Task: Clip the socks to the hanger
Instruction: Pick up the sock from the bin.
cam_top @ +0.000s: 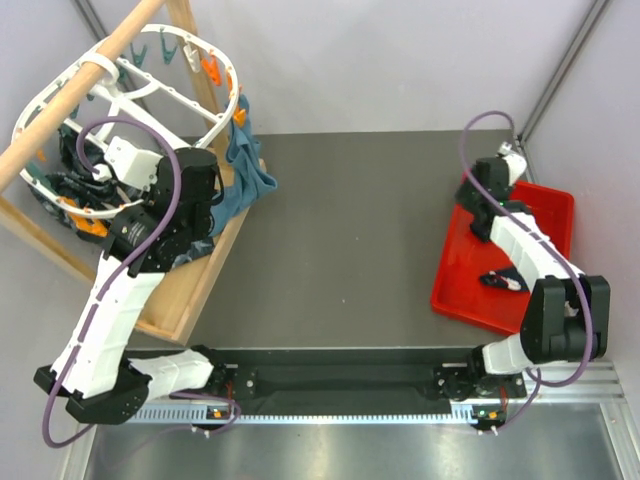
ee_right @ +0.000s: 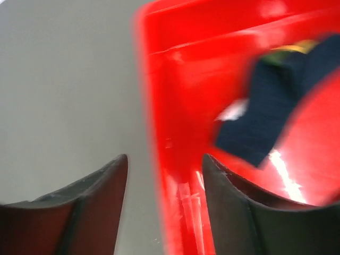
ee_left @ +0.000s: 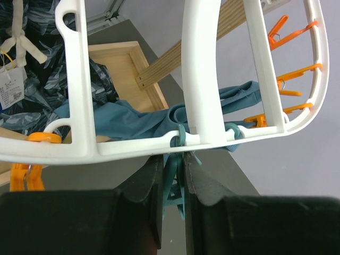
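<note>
Grey tabletop [cam_top: 340, 230] on show: a navy sock [cam_top: 503, 281] lies in the red tray [cam_top: 455, 270], long axis roughly crosswise. The right gripper [ee_right: 164, 202], fingers spread apart, hangs over the tray's rim with the sock off to its right, so the right arm looks far nearer. Well left of the tray, the left gripper [ee_left: 172, 204] is pinched on a teal clip [ee_left: 172, 186] under the white hanger [ee_left: 204, 69]; only the left wrist view shows that pinch, and only the overhead shows the sock sharply.

Grey table [cam_top: 340, 220], pale walls [cam_top: 400, 60]
</note>
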`<control>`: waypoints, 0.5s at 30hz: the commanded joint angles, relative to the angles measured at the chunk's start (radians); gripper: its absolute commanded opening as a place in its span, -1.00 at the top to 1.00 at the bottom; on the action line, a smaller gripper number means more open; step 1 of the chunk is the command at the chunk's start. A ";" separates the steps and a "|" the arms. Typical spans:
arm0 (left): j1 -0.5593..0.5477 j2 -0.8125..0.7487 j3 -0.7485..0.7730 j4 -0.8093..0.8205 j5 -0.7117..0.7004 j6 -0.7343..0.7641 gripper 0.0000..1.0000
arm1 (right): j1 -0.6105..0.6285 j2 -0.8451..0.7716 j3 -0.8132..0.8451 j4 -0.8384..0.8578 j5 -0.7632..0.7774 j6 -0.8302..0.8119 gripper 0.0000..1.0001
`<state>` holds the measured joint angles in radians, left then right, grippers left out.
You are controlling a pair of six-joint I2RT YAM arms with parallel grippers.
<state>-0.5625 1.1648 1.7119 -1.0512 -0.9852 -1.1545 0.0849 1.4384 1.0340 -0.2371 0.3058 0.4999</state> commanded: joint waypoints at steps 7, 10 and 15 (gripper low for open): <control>0.006 -0.034 -0.057 0.063 0.016 0.045 1.00 | -0.209 0.040 -0.011 -0.047 0.087 0.131 0.11; 0.006 -0.031 -0.063 0.080 0.020 0.062 1.00 | -0.250 0.099 0.004 -0.048 0.084 0.117 0.10; 0.006 -0.033 -0.069 0.097 0.031 0.072 1.00 | -0.257 0.189 0.055 -0.037 0.085 0.068 -0.12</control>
<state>-0.5621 1.1412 1.6615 -0.9745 -0.9768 -1.1042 -0.1669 1.5936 1.0157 -0.2790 0.3698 0.5953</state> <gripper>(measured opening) 0.197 0.534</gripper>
